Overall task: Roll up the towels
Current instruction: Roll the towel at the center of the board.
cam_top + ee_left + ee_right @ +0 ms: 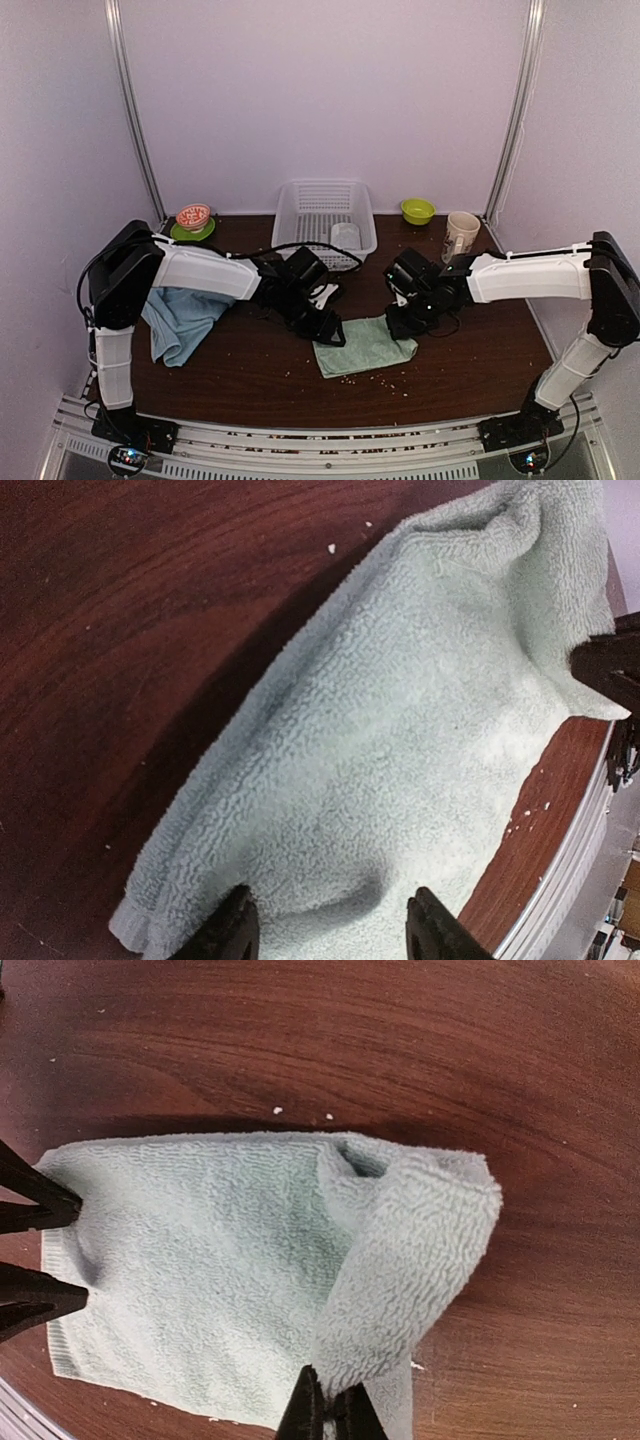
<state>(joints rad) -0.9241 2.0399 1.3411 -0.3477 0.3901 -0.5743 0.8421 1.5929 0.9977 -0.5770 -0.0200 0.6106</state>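
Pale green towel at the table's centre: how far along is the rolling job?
Done: no towel looks rolled yet. In hand: the right gripper is shut on one end of the pale green terry towel, folded over onto itself as a first turn; the open left gripper straddles the opposite edge. Left: finishing that roll, then the light blue cloth towel, crumpled at the left of the dark wooden table.

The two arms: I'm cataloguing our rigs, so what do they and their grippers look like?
Both the left arm and right arm have white tubular shells, bulky black joints and thin black cables. The left gripper and right gripper each end in two dark, tapered fingers.
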